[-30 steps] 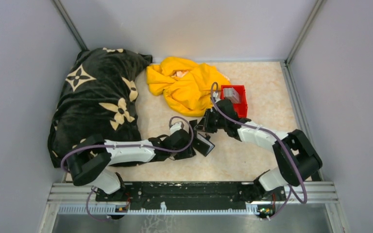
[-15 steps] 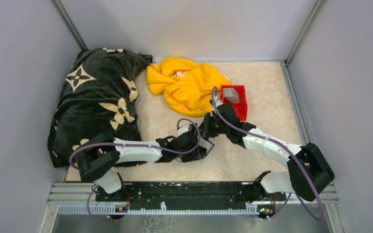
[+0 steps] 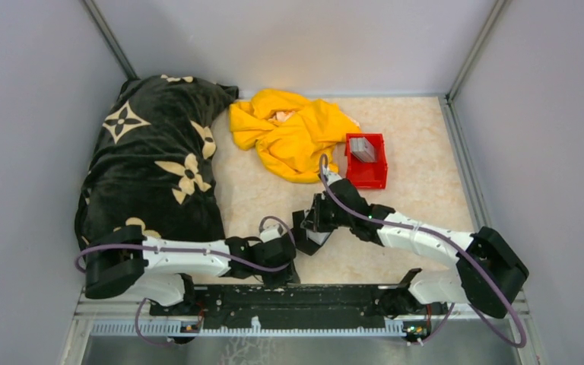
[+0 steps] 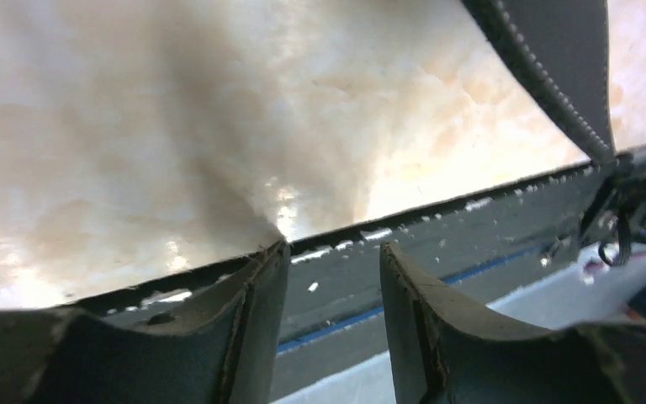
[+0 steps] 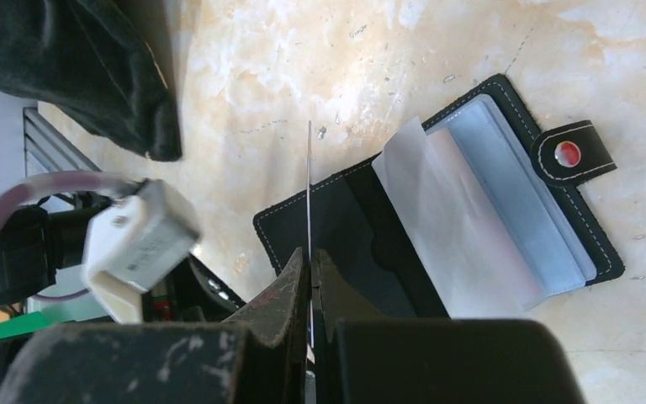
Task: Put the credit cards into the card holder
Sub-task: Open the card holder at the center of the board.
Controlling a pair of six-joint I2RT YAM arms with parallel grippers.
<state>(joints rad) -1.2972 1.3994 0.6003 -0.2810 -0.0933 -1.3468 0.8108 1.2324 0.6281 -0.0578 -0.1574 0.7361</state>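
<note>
Arms: two, the left arm and the right arm.
Grippers: two, the left gripper and the right gripper, with two fingers on each.
Holders: one card holder, with one snap tab.
Sleeves: more than one clear sleeve inside the holder; the exact number cannot be told.
Cards: one held card, seen edge-on, plus one grey stack whose cards are too small to count.
Bins: one red bin.
Cloths: one yellow cloth.
Blankets: one black blanket with pale flowers.
</note>
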